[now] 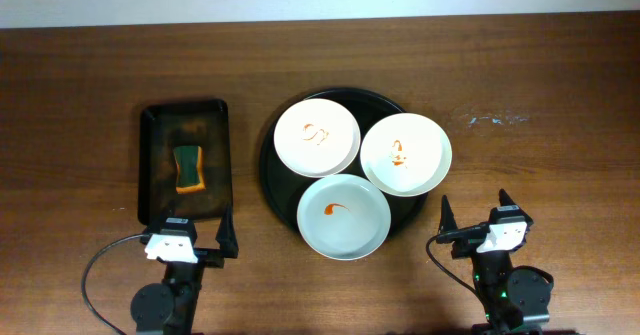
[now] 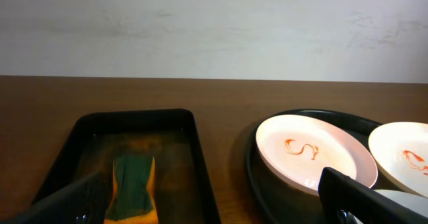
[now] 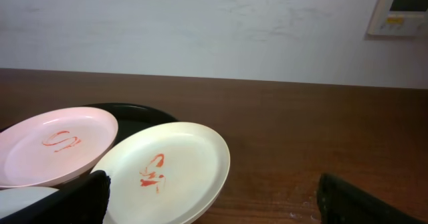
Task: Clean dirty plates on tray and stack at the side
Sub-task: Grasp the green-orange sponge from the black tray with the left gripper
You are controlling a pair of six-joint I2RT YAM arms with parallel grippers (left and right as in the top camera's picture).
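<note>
While your left pincer [image 1: 190, 237] and right pincer [image 1: 478, 220] both hang spread wide over the counter [image 1: 80, 95], you see three smeared plates [image 1: 340, 215] on the round tray [image 1: 266, 165].

Left gripper [image 1: 190, 230]: white block [image 1: 168, 241], pointed black fingers [image 1: 228, 235], black arm [image 1: 165, 300], black cable [image 1: 90, 275]. Right gripper [image 1: 476, 211] matched; green lights [image 1: 490, 277] showed.

No legible text, brand, number or sign is found in any view. The wall-mounted control panel [image 3: 403, 9] in the right wrist view carries a small display with a line of markings beneath it, both too small and blurred to read. The red marks on the plates [image 1: 317, 136] are irregular smears, not characters.
</note>
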